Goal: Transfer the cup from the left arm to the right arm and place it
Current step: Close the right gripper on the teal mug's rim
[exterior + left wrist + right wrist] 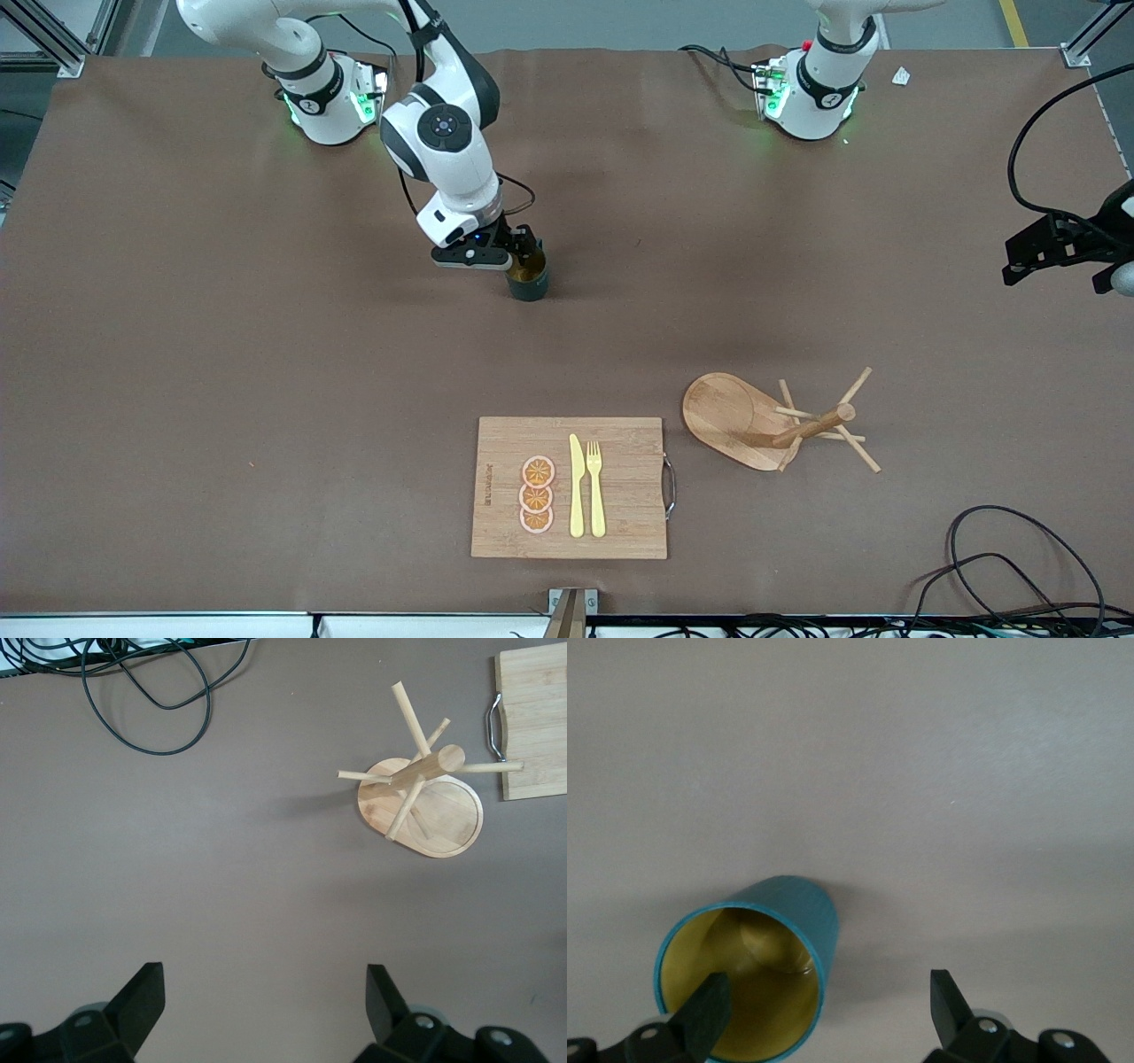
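Note:
The cup (529,282), a small dark teal mug with a yellow-brown inside, stands upright on the brown table near its middle, toward the robots' bases. My right gripper (524,257) is right over it and open. In the right wrist view one finger (709,1010) hangs over the cup's mouth (788,904), the other is well outside it, and the right gripper (827,988) grips nothing. The handle is hidden. My left gripper (1050,248) waits open and empty in the air over the left arm's end of the table; the left wrist view shows only bare table between the left gripper's (263,979) fingers.
A wooden cutting board (620,523) with orange slices (537,494), a yellow knife (577,486) and a fork (595,487) lies near the front camera. A wooden mug tree (780,425) stands beside it toward the left arm's end. Black cables (1019,567) lie at that near corner.

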Action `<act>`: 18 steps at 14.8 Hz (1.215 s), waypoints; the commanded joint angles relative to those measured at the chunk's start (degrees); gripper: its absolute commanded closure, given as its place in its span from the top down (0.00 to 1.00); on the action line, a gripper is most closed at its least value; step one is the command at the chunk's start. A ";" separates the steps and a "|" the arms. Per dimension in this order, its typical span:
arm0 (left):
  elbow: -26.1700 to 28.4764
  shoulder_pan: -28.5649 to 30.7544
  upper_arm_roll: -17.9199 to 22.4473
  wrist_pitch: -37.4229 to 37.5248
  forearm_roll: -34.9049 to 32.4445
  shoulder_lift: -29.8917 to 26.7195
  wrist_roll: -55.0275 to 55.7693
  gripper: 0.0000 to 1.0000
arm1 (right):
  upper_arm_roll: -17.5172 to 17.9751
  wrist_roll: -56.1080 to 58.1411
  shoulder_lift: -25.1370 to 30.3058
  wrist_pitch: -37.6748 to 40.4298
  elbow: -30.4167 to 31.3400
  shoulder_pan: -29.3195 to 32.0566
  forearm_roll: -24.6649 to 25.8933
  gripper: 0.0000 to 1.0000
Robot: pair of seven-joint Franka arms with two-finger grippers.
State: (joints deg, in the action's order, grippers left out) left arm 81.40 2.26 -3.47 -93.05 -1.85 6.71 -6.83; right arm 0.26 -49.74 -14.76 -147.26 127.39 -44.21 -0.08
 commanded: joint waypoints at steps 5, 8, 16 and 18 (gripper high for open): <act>-0.10 0.11 -0.40 -0.29 1.06 -0.38 -0.38 1.00 | -0.70 -1.68 -2.20 -3.29 1.02 -0.97 0.35 0.65; -0.10 0.02 -0.40 -0.29 1.06 -0.38 -0.46 1.00 | -0.70 -1.68 -2.56 -3.65 1.02 -0.97 0.26 0.41; -0.10 0.20 -0.40 -0.38 0.98 -0.29 -0.38 1.00 | -0.70 -4.40 -2.73 -3.65 0.84 -1.06 0.26 0.02; -0.10 0.03 -0.40 -0.38 0.97 -0.29 -0.20 1.00 | -0.70 -4.40 -2.73 -3.73 0.84 -1.06 0.26 0.01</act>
State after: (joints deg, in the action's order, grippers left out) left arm 81.40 2.20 -3.84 -93.06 -1.80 6.71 -6.84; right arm -0.05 -52.84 -17.75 -150.03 127.44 -44.67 -0.08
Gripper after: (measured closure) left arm 0.000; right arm 0.956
